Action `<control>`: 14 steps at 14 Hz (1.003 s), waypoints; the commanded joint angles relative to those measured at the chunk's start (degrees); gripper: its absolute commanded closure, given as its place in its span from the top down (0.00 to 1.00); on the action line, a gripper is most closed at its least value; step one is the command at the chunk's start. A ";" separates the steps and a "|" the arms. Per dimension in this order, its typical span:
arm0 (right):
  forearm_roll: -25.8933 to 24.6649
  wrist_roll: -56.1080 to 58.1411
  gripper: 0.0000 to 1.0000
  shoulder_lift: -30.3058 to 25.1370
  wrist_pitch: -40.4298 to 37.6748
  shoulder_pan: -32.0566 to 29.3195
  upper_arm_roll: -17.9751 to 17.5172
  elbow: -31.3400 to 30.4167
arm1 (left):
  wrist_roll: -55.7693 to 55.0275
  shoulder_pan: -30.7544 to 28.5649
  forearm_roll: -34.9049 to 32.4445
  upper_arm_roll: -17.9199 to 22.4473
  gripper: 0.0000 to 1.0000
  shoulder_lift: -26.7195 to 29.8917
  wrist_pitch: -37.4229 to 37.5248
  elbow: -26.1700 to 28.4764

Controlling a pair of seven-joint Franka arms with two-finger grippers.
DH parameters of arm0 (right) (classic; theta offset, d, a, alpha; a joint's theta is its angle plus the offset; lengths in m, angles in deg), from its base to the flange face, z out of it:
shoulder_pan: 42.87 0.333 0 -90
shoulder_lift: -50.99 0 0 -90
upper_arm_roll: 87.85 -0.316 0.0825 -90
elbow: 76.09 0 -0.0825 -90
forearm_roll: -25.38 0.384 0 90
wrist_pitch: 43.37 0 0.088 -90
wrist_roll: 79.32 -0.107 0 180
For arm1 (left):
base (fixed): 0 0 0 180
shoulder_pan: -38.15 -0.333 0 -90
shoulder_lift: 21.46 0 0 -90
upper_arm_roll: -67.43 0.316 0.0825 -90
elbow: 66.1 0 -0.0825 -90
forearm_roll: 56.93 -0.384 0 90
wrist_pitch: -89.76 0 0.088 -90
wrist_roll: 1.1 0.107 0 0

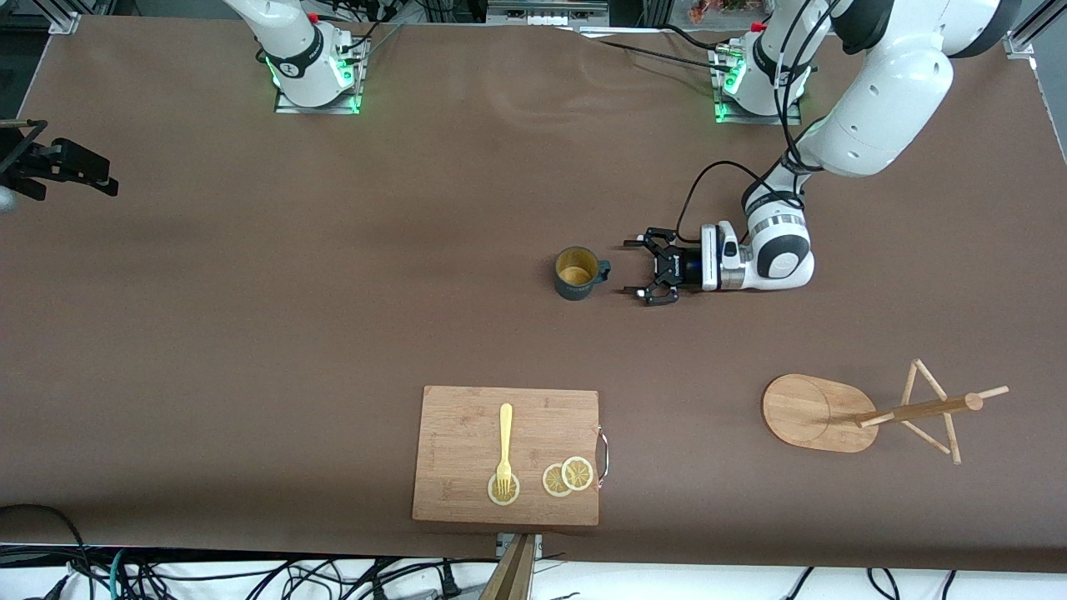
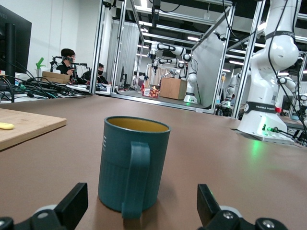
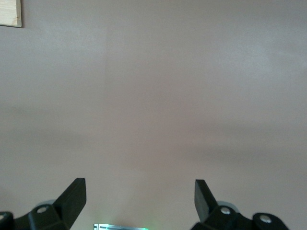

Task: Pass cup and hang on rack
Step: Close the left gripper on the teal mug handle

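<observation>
The dark teal cup [image 1: 577, 273] stands upright on the brown table near its middle, its handle turned toward my left gripper. My left gripper [image 1: 640, 268] is open and empty, low and level with the table, a short gap from the handle. In the left wrist view the cup [image 2: 133, 165] stands between and just ahead of the open fingertips [image 2: 76, 199], apart from them. The wooden rack [image 1: 821, 412] stands nearer the front camera, toward the left arm's end. My right gripper [image 3: 139, 184] is open and empty over bare table; it is at the left edge of the front view.
A wooden cutting board [image 1: 507, 454] with a yellow fork [image 1: 504, 442] and lemon slices [image 1: 568, 477] lies near the table's front edge. A black gripper [image 1: 58, 162] sits at the right arm's end. The board's corner shows in the right wrist view [image 3: 9, 12].
</observation>
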 commanded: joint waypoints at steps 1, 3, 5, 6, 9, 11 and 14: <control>0.64 -0.54 1.00 -0.39 -0.81 0.45 0.24 0.27 | 11.27 1.15 3.88 -0.24 1.00 -1.73 1.21 0.84; 0.64 -0.54 1.00 -0.39 -0.81 0.45 0.24 0.27 | 12.85 1.76 5.02 -0.41 1.00 -2.08 1.21 0.84; 0.64 -0.54 1.00 -0.39 -0.81 0.45 0.24 0.27 | 12.95 2.47 6.25 -0.50 1.00 -2.17 1.21 0.84; 0.73 -0.54 1.00 -0.39 -0.81 0.45 0.24 0.27 | 12.95 2.99 7.04 -0.50 1.00 -2.17 1.21 0.66; 0.64 -0.54 1.00 -0.39 -0.81 0.37 0.24 0.27 | 12.86 4.40 9.33 -0.50 1.00 -2.26 1.21 0.40; 0.64 -0.54 1.00 -0.39 -0.81 0.45 0.24 0.27 | 12.86 5.28 10.12 -0.50 1.00 -2.26 1.21 0.31; 0.73 -0.54 1.00 -0.39 -0.81 0.45 0.15 0.27 | 12.95 5.37 10.48 -0.50 1.00 -2.44 1.04 0.14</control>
